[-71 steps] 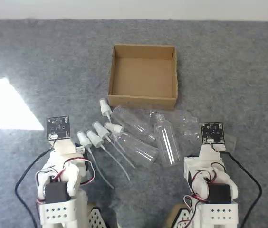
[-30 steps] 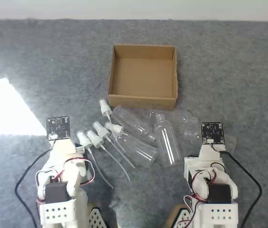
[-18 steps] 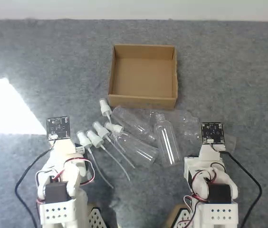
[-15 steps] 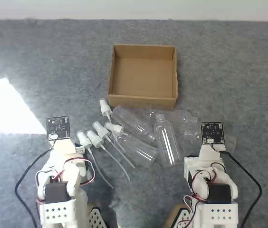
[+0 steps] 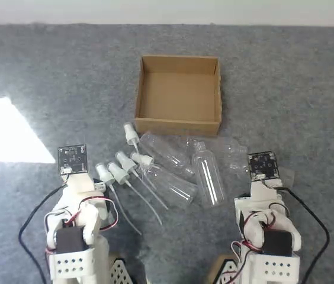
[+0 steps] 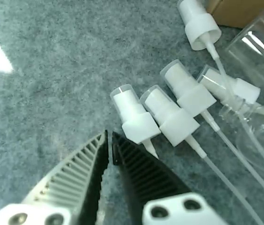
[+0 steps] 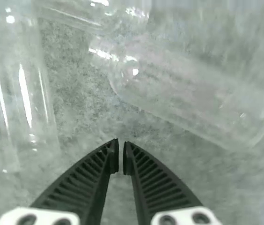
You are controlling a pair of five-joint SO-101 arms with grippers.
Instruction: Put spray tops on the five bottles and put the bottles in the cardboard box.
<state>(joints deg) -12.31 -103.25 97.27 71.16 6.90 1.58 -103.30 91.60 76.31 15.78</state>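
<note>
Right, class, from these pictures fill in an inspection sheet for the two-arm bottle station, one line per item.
Surface: grey carpet-like mat, flat.
Job's things: cardboard box open, no bottles inside; clear bottles lie on their sides in front of it; five white spray tops lie beside them, none clearly fitted.
Clutter: nothing seen.
Grippers: left gripper shut, holding nothing, next to the spray tops; right gripper shut, holding nothing, over the mat between bottles.
Cables: black cables loop from each arm's base, apart from the job's things.
Surroundings: bright patch of light on the mat; pale wall at the far edge.
</note>
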